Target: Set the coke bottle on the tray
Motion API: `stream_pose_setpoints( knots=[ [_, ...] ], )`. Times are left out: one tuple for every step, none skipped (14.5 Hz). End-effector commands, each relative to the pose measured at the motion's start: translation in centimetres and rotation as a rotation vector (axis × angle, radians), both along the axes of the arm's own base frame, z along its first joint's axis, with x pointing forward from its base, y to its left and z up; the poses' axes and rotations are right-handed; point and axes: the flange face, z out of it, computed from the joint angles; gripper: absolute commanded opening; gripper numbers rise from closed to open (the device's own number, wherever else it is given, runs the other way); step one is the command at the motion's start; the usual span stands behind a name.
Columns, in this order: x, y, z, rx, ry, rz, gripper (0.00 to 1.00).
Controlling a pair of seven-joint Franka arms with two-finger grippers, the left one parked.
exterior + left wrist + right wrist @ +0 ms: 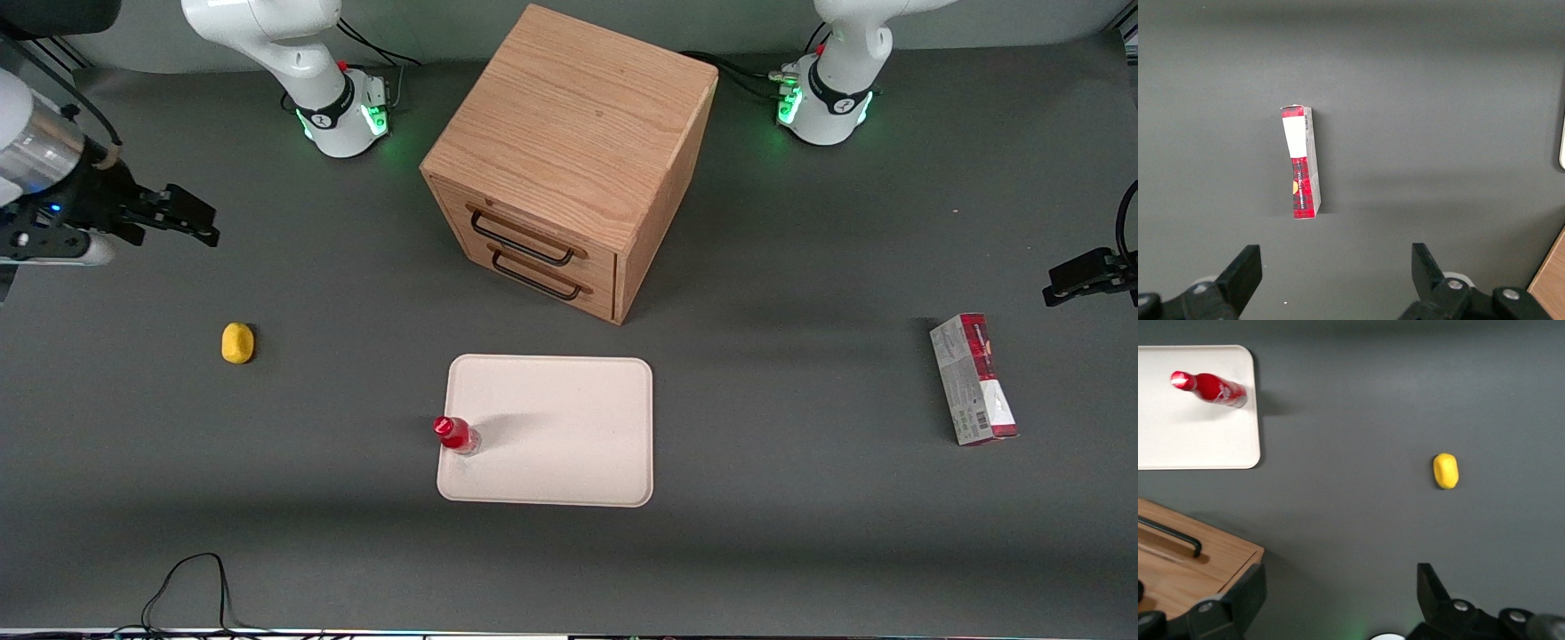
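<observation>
Front view shows the bottle (457,435) standing upright on the tray (569,427), just inside the tray's edge on the working arm's side, red cap up. The tray lies flat on the grey worktop (800,533), nearer the camera than the wooden cabinet (569,160), whose two drawer handles face the tray. A yellow lemon-like object (237,343) lies toward the working arm's end of the worktop, well apart from the tray. A red-and-grey box (973,379) lies toward the parked arm's end. The gripper (182,216) hangs above the worktop at the working arm's end, far from the bottle, its fingers (1245,597) spread wide and holding nothing.
</observation>
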Motion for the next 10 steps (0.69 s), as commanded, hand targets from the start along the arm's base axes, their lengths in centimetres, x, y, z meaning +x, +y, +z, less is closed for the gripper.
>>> stream_pose_setpoints(
  knots=[
    [-0.3, -3.1, -0.2, 0.011, -0.024, 0.015, 1.00],
    [-0.1, -4.0, -0.1, 0.012, -0.027, 0.008, 1.00],
    [0.0, -4.6, -0.1, 0.011, -0.032, 0.018, 1.00],
    [0.2, -5.0, 0.0, 0.004, -0.041, 0.037, 1.00],
    [0.4, -5.5, 0.0, 0.000, -0.047, 0.051, 1.00],
    [0.6, -6.0, -0.2, 0.000, -0.044, 0.057, 1.00],
    [0.6, -6.6, -0.1, 0.000, -0.047, 0.051, 1.00],
    [0.5, -7.8, -0.1, -0.001, -0.045, 0.028, 1.00],
    [0.5, -7.8, -0.1, -0.001, -0.042, 0.026, 1.00],
    [0.5, -7.9, -0.1, -0.002, -0.039, 0.023, 1.00]
  ],
)
